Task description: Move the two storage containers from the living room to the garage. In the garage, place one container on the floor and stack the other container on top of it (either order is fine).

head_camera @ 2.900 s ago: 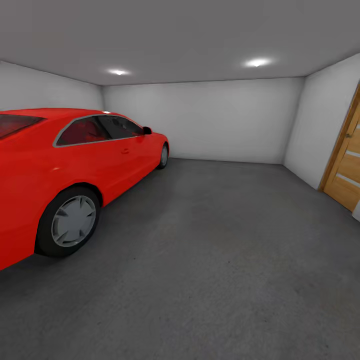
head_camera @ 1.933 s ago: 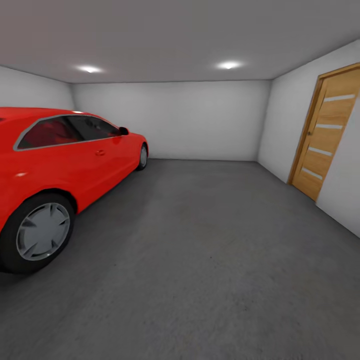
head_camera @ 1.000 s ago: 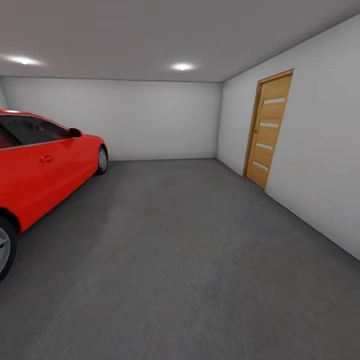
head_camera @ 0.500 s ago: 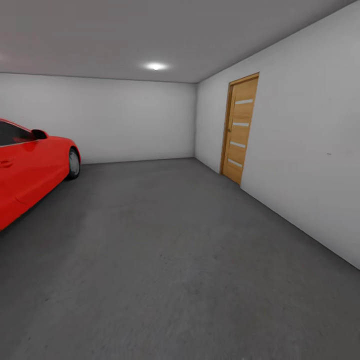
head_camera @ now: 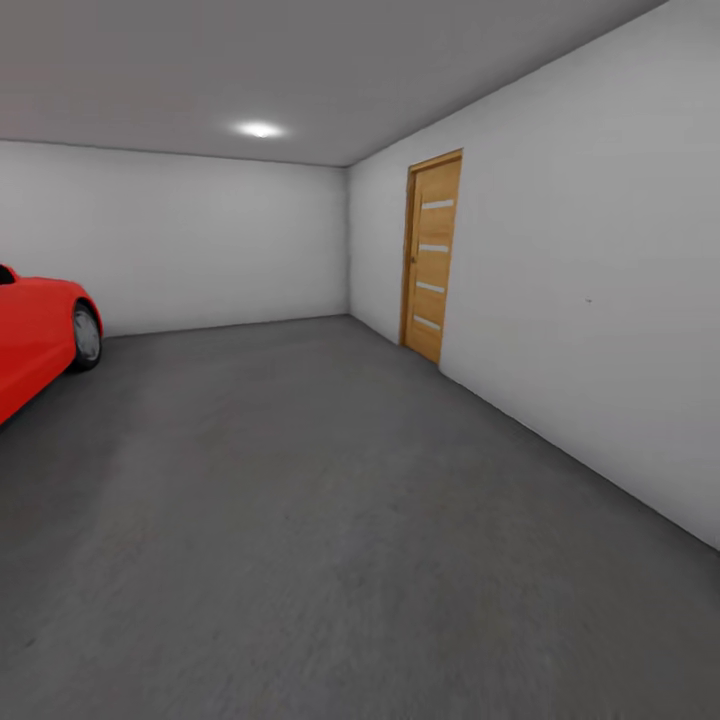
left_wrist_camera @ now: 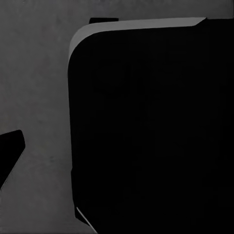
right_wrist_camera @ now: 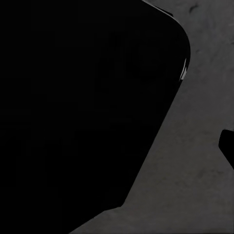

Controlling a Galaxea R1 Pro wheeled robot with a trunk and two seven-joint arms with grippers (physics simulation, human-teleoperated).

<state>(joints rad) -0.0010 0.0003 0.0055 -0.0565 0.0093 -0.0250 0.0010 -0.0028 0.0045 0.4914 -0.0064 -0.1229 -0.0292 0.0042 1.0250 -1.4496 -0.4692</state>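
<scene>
Inside the garage (head_camera: 200, 240), the robot is looking across the dark grey floor (head_camera: 330, 520) toward a white wall and a wooden door (head_camera: 432, 258) on the right side. The nose of a red car (head_camera: 35, 335) is peeking in at the left edge of the head view, with most of the car cut off. No orange-red storage container is lying on the floor ahead, so where the two bins are cannot be told from these pictures. Judging by that, the robot seems to be driving and turning, not picking up or putting down. It is likely either looking for a good spot or heading for the door to go and fetch a bin from the living room. The next move is calling for a careful drive that stays away from the car and lines up with the doorway. Each wrist view is looking down at the grey floor past a big black rounded shape, which is probably part of the robot's own body, though it is too dark to be sure. A small black bit is poking in at one edge of each wrist view. Whether the fingers on the left or right arm are open, closed or gripping something cannot be told.
</scene>
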